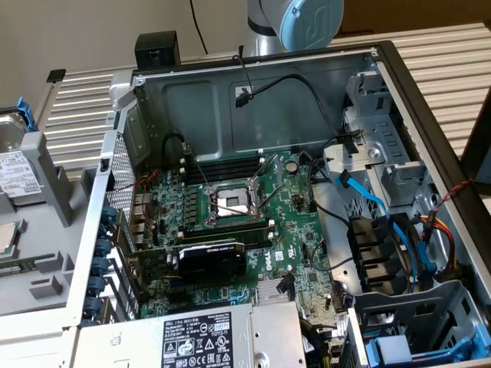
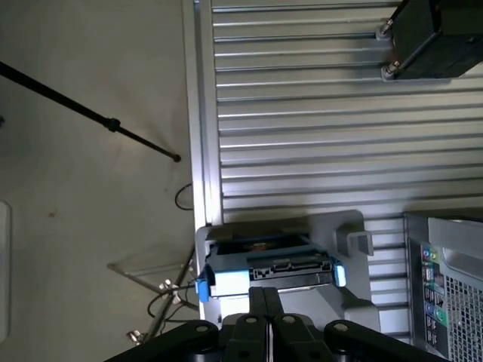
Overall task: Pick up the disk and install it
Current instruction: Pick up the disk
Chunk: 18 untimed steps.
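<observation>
Exterior view: an open computer case (image 1: 253,100) lies on its side on a slatted metal table (image 1: 77,115), with the motherboard (image 1: 230,230) facing up. A power supply box (image 1: 207,341) with a black-and-white label sits at the near edge of the case. A drive cage (image 1: 414,322) takes the near corner on the exterior view's right, and blue cables (image 1: 368,203) run down toward it. The disk (image 1: 14,165) stands on edge outside the case, at the exterior view's far left, cut off by the picture's edge. It is held in a grey plastic stand (image 1: 46,176). Its white label faces the camera, and the blue frame (image 1: 23,115) pokes up above it. A blue-capped joint of the robot arm (image 1: 311,23) shows beyond the far wall of the case.

Wrist view: the hand (image 2: 264,294) is closed and empty, with its two black fingers (image 2: 255,313) pressed together. The disk sits just ahead of the fingertips, upright in the stand, with its connector edge toward the camera. It is not gripped, and I cannot tell whether the hand touches it. A corner of the case with coloured ports is near the stand. A black box (image 2: 438,38) rests farther off on the table. Beside the table edge is bare floor (image 2: 75,188), crossed by a thin black rod (image 2: 90,113).
</observation>
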Tool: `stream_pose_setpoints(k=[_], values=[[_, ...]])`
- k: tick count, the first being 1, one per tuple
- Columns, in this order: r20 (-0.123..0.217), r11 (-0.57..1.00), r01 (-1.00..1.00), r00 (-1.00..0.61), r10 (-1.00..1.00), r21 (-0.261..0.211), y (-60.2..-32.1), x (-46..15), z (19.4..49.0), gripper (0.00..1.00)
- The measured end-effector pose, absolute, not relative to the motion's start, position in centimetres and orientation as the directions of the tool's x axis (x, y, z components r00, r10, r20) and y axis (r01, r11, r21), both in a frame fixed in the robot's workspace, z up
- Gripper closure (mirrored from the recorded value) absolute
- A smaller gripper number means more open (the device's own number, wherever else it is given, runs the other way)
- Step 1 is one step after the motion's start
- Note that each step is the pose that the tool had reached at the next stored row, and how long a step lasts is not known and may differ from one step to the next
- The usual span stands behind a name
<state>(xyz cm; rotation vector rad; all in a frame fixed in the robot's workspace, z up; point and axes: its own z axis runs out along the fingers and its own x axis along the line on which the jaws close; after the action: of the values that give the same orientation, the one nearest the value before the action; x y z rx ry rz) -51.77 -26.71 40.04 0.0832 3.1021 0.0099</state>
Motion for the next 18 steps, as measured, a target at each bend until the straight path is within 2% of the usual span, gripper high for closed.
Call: stream_pose_setpoints(k=[18], values=[[-0.038,0.963,-0.271,-0.962,-0.27,0.007,-26.71,-51.78,40.04,0.89]])
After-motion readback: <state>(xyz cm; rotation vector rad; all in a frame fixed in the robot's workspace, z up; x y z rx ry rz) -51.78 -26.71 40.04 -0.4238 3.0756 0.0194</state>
